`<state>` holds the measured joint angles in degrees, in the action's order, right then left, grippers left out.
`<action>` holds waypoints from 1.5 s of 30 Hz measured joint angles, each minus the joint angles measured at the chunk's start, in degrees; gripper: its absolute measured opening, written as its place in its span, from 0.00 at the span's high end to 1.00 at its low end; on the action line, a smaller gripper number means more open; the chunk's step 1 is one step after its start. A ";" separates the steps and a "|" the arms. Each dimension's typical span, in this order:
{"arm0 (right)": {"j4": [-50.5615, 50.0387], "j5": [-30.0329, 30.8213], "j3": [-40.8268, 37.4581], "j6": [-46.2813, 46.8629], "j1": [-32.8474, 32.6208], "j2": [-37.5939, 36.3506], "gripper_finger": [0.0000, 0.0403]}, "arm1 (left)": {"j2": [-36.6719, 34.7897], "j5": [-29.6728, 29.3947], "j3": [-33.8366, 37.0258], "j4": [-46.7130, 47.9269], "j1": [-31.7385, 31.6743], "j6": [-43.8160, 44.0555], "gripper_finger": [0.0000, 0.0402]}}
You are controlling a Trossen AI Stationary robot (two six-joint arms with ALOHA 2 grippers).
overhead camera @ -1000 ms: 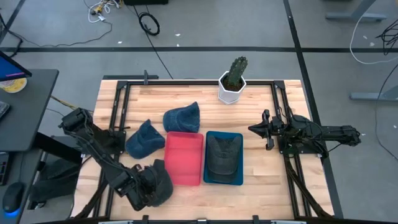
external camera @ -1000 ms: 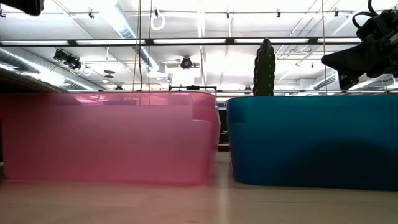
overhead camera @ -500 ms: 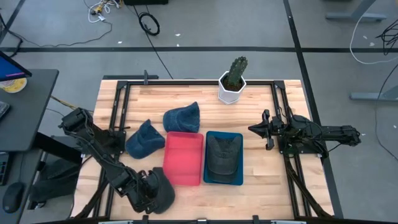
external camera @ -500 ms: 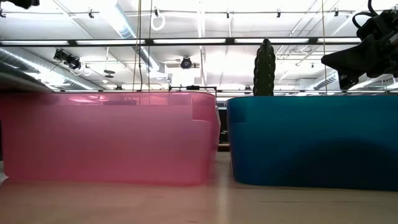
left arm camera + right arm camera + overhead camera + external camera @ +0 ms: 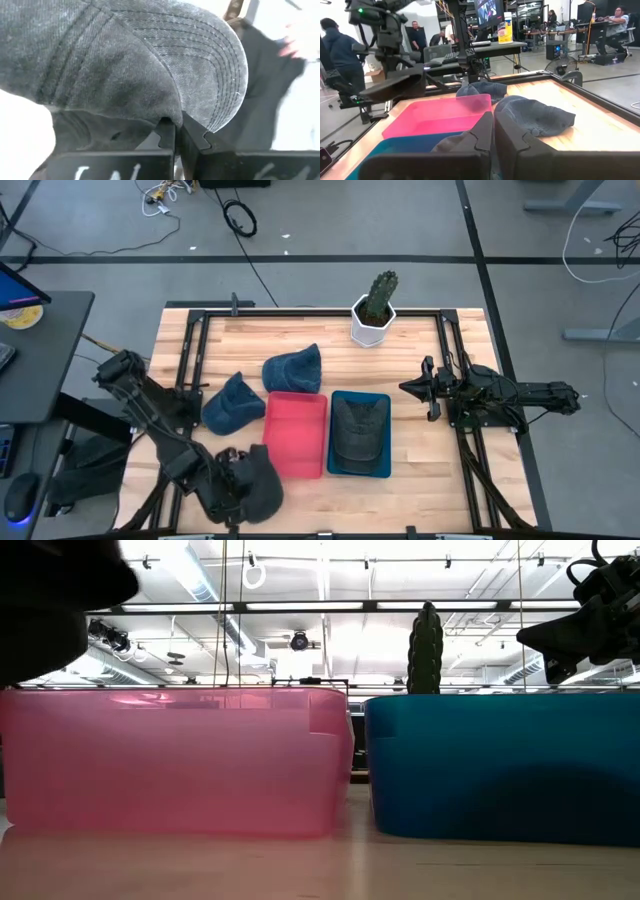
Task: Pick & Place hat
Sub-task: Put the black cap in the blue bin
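**Ana:** Left pincer point(image 5: 232, 485) first: what has it got?

**Ben:** It's pinching a dark denim hat point(image 5: 257, 483) at the desk's point(image 5: 420, 480) near-left corner. In its wrist view the two fingers point(image 5: 168, 134) are pressed together on the hat's edge where crown meets brim, and the hat fills the frame above them.

**Ana:** And where does that hat sit relative to the bins?

**Ben:** Just beside the red bin point(image 5: 296, 434), off its near-left corner. The bin's long axis runs from the near edge toward the far edge, so I'd judge the carry goes rightward and a little away from the front. It shows no hat inside.

**Ana:** The blue bin point(image 5: 360, 434)?

**Ben:** It stands just right of the red one and already holds a dark hat point(image 5: 360, 428). Two more blue hats point(image 5: 234, 403) lie on the desk, one left of the red bin, the other point(image 5: 294, 368) behind it.

**Ana:** Is the right arm any use here?

**Ben:** Its right pincer point(image 5: 409, 388) hovers well apart on the right side, fingers closed on nothing. The left arm is far nearer. A cactus pot point(image 5: 375, 310) stands at the far edge, out of the way.
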<state>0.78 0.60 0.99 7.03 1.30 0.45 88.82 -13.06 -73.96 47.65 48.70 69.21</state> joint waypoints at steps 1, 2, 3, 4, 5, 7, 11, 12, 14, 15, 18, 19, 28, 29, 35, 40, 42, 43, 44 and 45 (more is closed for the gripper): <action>0.02 0.00 0.00 0.00 0.00 0.00 0.95 | 0.00 -0.07 -1.18 2.30 -0.93 -2.13 0.99; 0.00 0.00 0.00 0.00 0.00 0.00 0.95 | 0.00 -0.20 -2.31 4.28 -1.96 -4.91 0.99; 0.00 0.00 0.00 0.00 0.00 0.00 0.95 | 0.00 -0.57 -3.22 5.55 -3.17 -7.82 0.99; 0.00 0.00 0.00 0.00 0.01 0.00 0.95 | 0.00 -1.13 -3.75 6.11 -4.53 -10.69 0.99; 0.00 0.00 0.00 0.00 0.00 0.00 0.95 | -0.02 -1.74 -4.00 6.11 -6.12 -13.58 0.99; 0.00 0.00 0.00 0.00 0.00 0.00 0.95 | 0.01 -2.46 -4.29 5.28 -9.18 -20.28 0.99; 0.00 0.00 0.00 0.00 0.00 0.00 0.95 | 0.01 -2.94 -4.56 1.25 -15.25 -34.04 0.99; 0.00 0.00 0.00 0.00 0.00 0.00 0.95 | 0.01 -2.92 -4.54 0.21 -16.69 -36.90 0.99; 0.00 0.00 0.00 0.00 0.00 0.00 0.95 | 0.00 -2.94 -4.54 -2.41 -19.50 -42.23 0.99; 0.00 0.00 0.00 0.00 0.00 0.00 0.95 | 0.00 -2.87 -4.54 -3.48 -20.97 -44.50 0.99; 0.00 0.00 0.00 0.00 0.00 0.00 0.95 | 0.01 -2.87 -4.54 -7.46 -24.87 -50.43 0.99; -0.01 0.00 0.00 0.00 0.00 0.00 0.95 | 0.01 -2.90 -4.54 -8.84 -25.92 -52.24 0.99; 0.01 -0.02 0.00 -0.01 0.00 0.00 0.95 | 4.91 -1.87 -4.55 -19.85 -31.87 -63.88 0.99; 0.01 0.01 0.00 0.00 0.00 0.02 0.95 | 6.09 -1.46 -4.54 -20.50 -32.38 -64.43 0.99; 0.04 0.00 0.00 -0.01 0.00 0.02 0.95 | 11.03 -0.42 -4.51 -27.40 -33.84 -66.96 0.99; 0.04 0.00 0.00 0.00 0.00 0.02 0.95 | 12.67 1.56 -4.54 -32.21 -33.78 -68.04 0.99; 0.06 -0.02 0.00 -0.01 0.00 0.02 0.95 | 13.37 2.31 -4.54 -34.41 -33.53 -67.40 0.99; 0.00 -0.02 0.00 -0.01 0.00 0.02 0.95 | 13.46 2.89 -4.49 -34.27 -33.31 -67.40 0.99; 0.01 0.03 0.00 0.00 0.00 0.02 0.95 | 13.47 3.54 -4.81 -34.08 -33.01 -67.49 0.99; 0.09 0.00 0.00 0.00 0.00 0.02 0.95 | 13.53 3.67 -5.96 -33.84 -32.66 -67.49 0.99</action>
<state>0.86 0.60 0.99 7.03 1.30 0.47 102.34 -9.39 -79.92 13.81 16.04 1.72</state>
